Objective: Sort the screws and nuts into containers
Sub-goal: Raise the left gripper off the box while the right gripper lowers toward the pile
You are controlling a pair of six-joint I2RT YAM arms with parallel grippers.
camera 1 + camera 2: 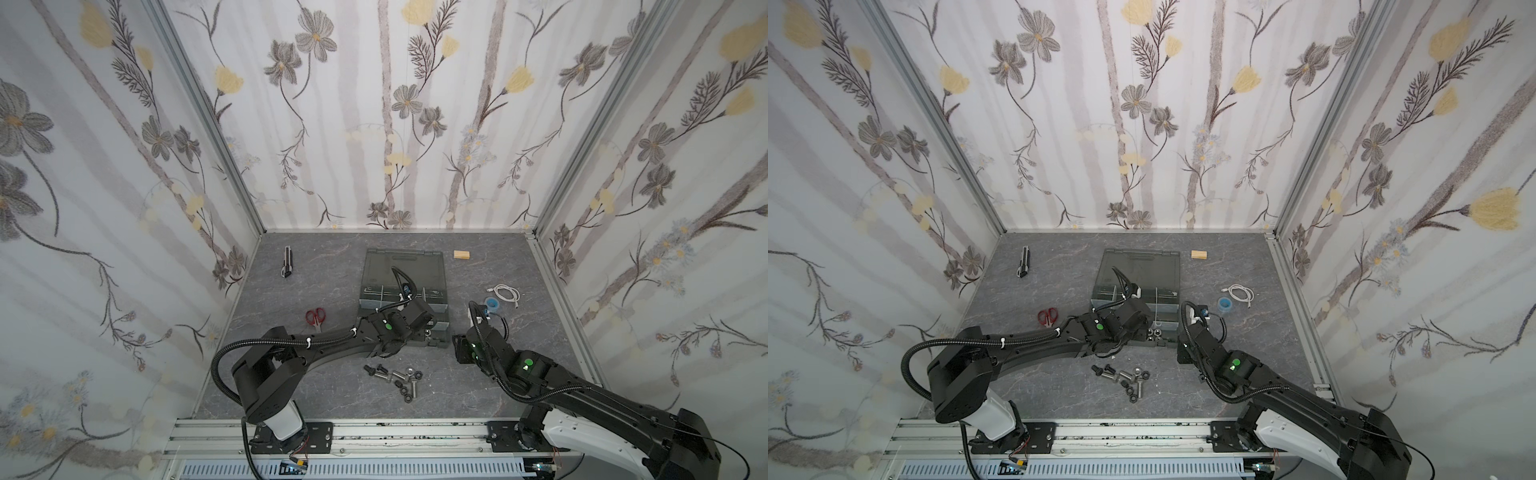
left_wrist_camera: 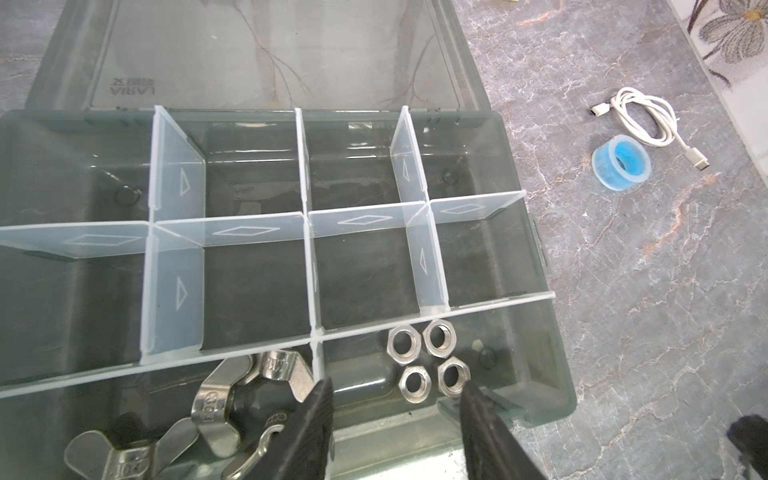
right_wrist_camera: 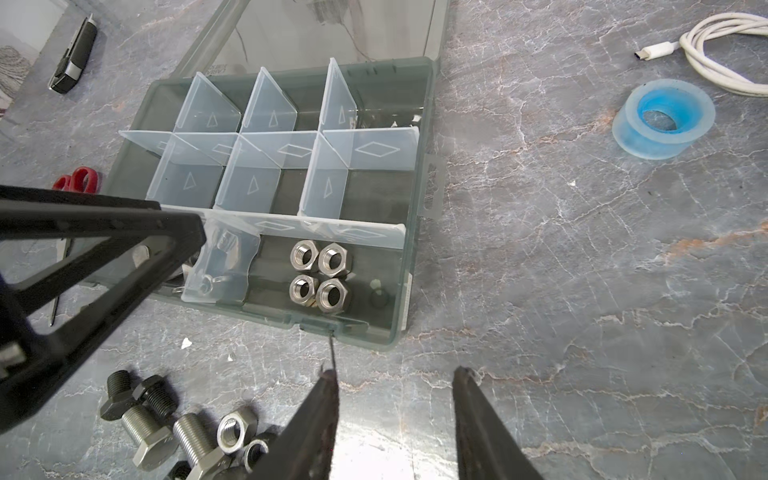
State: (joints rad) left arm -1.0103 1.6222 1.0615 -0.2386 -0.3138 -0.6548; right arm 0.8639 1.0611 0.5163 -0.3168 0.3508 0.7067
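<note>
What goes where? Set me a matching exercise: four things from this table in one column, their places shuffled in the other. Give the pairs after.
Things
1. hex nuts
2. wing nuts
3. screws
4. tape roll

Places
A. beside the white cable
B. piled on the table, outside the case
C. four together in a corner of the case
D. in the case, one divider over from the hex nuts

Pairs: 1-C, 2-D, 3-B, 4-A
</note>
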